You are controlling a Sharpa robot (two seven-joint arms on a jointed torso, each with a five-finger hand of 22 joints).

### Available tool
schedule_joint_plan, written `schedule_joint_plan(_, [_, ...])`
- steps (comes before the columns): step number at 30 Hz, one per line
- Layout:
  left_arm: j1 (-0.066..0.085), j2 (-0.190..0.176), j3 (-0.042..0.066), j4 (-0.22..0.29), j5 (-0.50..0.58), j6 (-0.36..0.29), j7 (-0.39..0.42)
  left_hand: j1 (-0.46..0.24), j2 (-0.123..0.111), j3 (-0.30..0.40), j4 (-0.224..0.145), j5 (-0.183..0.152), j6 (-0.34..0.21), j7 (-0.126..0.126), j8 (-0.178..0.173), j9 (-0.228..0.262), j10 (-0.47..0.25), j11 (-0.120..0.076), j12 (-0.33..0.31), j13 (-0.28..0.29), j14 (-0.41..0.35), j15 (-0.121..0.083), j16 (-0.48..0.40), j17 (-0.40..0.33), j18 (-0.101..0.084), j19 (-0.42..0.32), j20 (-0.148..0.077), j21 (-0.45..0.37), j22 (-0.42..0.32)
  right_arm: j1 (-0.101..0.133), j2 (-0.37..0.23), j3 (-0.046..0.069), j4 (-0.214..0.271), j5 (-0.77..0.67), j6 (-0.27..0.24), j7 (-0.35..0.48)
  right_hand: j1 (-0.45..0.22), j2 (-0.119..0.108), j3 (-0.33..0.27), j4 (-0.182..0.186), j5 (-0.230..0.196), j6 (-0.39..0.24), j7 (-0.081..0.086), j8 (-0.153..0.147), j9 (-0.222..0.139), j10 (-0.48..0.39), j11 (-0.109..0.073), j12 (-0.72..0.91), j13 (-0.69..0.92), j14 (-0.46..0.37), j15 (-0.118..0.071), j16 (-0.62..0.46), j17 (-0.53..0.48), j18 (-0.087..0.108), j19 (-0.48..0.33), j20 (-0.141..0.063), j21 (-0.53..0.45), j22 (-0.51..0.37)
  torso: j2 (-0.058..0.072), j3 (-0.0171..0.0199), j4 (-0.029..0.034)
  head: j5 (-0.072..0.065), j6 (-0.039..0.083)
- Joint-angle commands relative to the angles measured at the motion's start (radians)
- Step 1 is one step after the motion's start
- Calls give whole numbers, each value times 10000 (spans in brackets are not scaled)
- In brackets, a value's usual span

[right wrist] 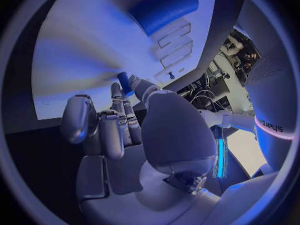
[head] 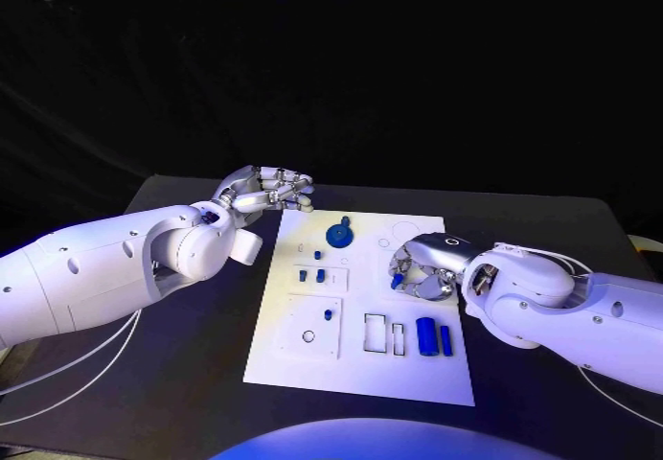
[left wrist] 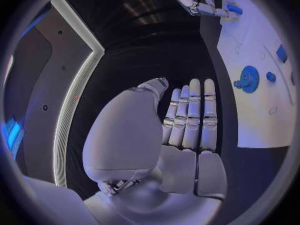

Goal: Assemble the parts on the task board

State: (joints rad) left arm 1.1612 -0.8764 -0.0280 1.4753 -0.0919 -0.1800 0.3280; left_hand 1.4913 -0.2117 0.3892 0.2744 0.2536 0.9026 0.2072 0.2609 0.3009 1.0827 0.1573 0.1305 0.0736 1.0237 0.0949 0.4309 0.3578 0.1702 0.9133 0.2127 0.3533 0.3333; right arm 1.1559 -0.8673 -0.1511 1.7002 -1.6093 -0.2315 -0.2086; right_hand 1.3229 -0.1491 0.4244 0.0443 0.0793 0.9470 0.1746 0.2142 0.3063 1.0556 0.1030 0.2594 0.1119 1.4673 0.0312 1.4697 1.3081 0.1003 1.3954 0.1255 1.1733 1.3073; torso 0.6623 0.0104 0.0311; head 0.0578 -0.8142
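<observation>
Blue gear [head: 340, 232] near left hand; cylinder [head: 427, 337] apart.

Left hand [left wrist: 187, 130] open, fingers straight together; blue gear [left wrist: 249, 79] apparently on task board [left wrist: 250, 120]

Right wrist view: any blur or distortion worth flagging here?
Right wrist view: the task board smears into soft streaks, and its slot outlines bend with the fisheye. Head view: the task board and its blue parts look sharp, with straight edges.
</observation>
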Motion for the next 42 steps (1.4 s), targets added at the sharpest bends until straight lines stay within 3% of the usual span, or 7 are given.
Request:
schedule_joint_plan(1, [4,17,5,7,70,177,35,73,48,24,-48,35,-24,41,-38,-12,-59,-25,-45,-4,1,68,-35,8,92,27,10,-59,-12,-40,69,-3,-30,-130,-152,34,53,-19,145,28,-29,88,-25,17,-19,100,12,15,-30,498,-79,20,104,-185,93,-3,84,766,-2,6,2,3,-11])
schedule_joint_plan(13, [4,12,5,0,70,188,12,73,48,24,-48,35,-24,41,-38,-12,-59,-25,-45,-4,1,68,-35,8,92,27,10,-59,-12,-93,132,-8,-130,-106,-176,-12,-32,-51,695,110,2,327,-104,58,-21,387,-66,-22,-131,518,-140,49,161,-214,170,-55,226,868,-12,-1,0,2,-34])
schedule_joint_plan(15, [4,11,5,-1,70,188,10,74,67,31,-45,36,-27,43,-40,-12,-65,-23,-44,-1,2,71,-49,18,92,29,12,-68,-17,-96,132,-8,-140,-112,-215,-44,18,35,982,93,-227,409,-139,85,-8,495,-101,-40,-164,528,-173,64,193,-222,189,-87,260,899,-13,-1,4,2,-36])
schedule_joint_plan(24, [4,9,5,-12,70,184,-1,74,67,31,-45,36,-27,43,-40,-12,-65,-23,-44,-1,2,71,-49,18,92,29,12,-68,-17,-101,121,-8,-163,-231,-470,-103,368,404,1889,-295,-308,731,-243,322,160,946,-239,4,-159,556,-287,118,317,-270,289,-193,501,1064,-12,-1,8,0,-37])
schedule_joint_plan(31, [4,17,4,-29,70,193,-29,90,80,40,-54,38,-27,41,-39,-12,-70,-24,-41,2,3,71,-62,28,94,32,12,-76,-22,-100,71,-7,-17,-253,-790,-10,350,373,1960,-439,-309,848,-298,460,270,1138,-300,43,-117,565,-340,135,353,-295,337,-242,622,1138,-14,1,-2,-3,-36])
schedule_joint_plan(35, [4,24,4,-39,70,210,-69,128,104,-11,-124,30,-36,37,-50,-17,-115,-51,-10,25,469,-33,190,290,124,368,-90,109,76,-67,-28,4,162,-208,-905,-16,344,382,1979,-464,-309,867,-307,487,293,1167,-310,42,-110,567,-350,139,363,-302,352,-252,659,1159,-21,-8,3,-10,-31])
schedule_joint_plan(42, [4,148,4,-131,70,219,-119,120,109,-21,-124,37,-37,38,-57,-22,-139,-41,3,32,297,3,112,331,88,285,-85,59,66,205,-251,67,712,-126,-999,-35,299,330,1969,-490,-310,856,-305,500,314,1167,-307,20,-111,565,-354,135,351,-303,351,-262,657,1164,-30,-5,31,74,-27])
